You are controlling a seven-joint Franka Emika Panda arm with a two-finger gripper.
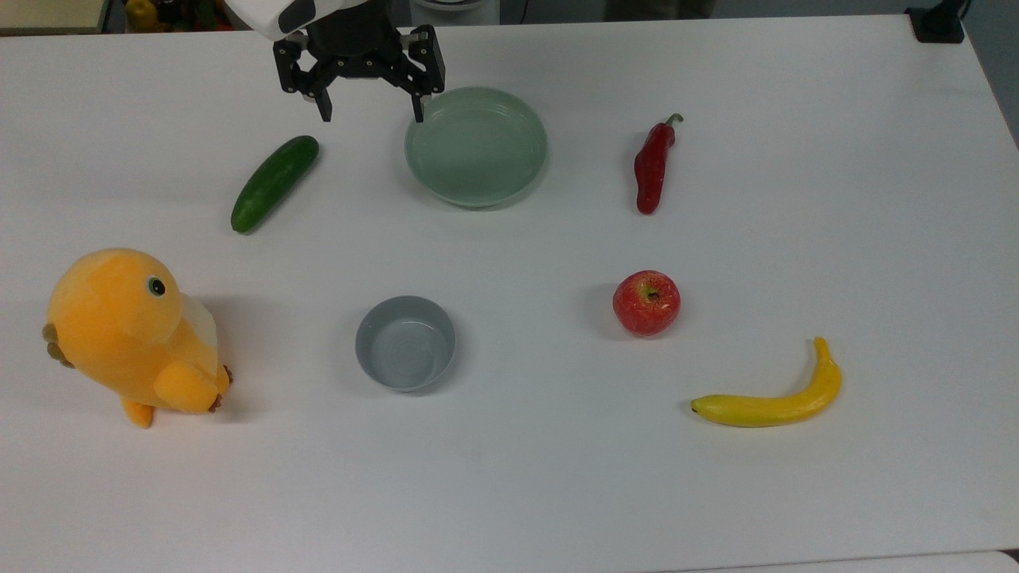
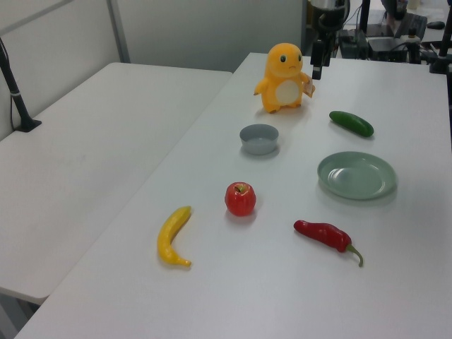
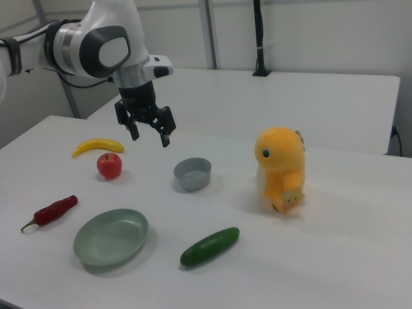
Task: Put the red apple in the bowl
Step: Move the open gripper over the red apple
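The red apple (image 1: 646,302) (image 2: 240,198) (image 3: 109,165) sits alone on the white table, stem up, right of centre in the top view. The grey bowl (image 1: 405,342) (image 2: 259,138) (image 3: 192,173) stands empty to the apple's left in the top view, about two bowl widths away. My gripper (image 1: 372,111) (image 3: 150,137) hangs open above the table at the top view's far edge, between the cucumber and the green dish, far from both apple and bowl. Nothing is between its fingers. In the left view the gripper (image 2: 317,69) appears beside the plush toy.
A shallow pale green dish (image 1: 476,146) lies just right of the gripper in the top view, a cucumber (image 1: 274,182) to its left. A red chili (image 1: 653,165) lies beyond the apple, a banana (image 1: 776,398) near it. An orange plush toy (image 1: 131,334) stands left of the bowl.
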